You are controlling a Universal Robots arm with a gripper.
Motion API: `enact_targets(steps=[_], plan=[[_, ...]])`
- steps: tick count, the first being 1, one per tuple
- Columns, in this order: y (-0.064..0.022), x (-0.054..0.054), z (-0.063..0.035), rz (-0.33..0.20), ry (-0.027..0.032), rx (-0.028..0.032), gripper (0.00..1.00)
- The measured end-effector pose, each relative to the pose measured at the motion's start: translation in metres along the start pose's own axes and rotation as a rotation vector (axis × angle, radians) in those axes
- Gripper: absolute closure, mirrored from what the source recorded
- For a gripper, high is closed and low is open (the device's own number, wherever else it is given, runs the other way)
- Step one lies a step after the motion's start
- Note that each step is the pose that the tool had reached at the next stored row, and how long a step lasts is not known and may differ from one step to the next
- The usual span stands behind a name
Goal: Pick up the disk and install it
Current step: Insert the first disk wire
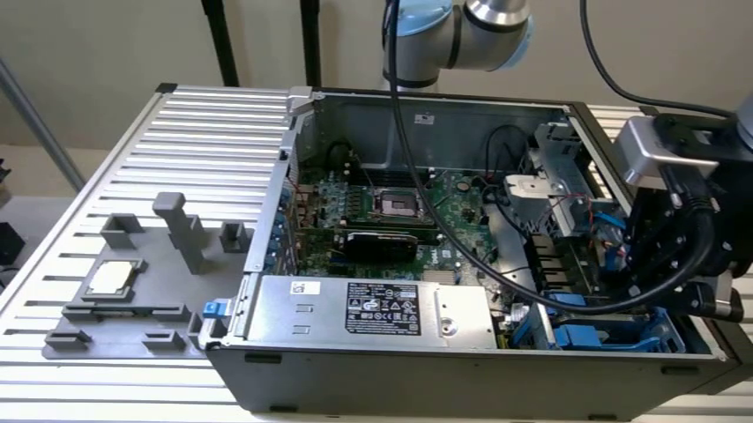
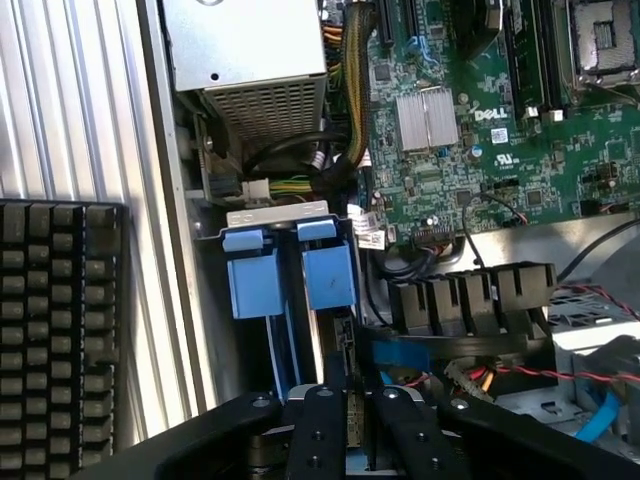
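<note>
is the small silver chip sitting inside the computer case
No, the chip lies on the grey fixture outside the case, toward the exterior view's left.

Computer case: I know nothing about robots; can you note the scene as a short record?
Setting: open computer case on a slatted metal table
Arm: reaches into the case at the exterior view's right
Gripper: close by two blue frames, side by side in the drive bay
Held: cannot tell
Also there: green motherboard; keyboard beside the case
</note>
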State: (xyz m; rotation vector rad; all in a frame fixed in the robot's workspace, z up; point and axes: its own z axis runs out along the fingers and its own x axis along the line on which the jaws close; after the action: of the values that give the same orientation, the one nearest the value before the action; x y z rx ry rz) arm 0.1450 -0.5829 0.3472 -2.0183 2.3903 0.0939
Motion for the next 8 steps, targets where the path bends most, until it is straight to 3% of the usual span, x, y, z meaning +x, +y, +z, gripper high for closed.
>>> enact_targets(steps=[8], plan=[[0.0005, -0.0036, 0.0037, 0.002, 0.0037, 0.0053, 0.84]])
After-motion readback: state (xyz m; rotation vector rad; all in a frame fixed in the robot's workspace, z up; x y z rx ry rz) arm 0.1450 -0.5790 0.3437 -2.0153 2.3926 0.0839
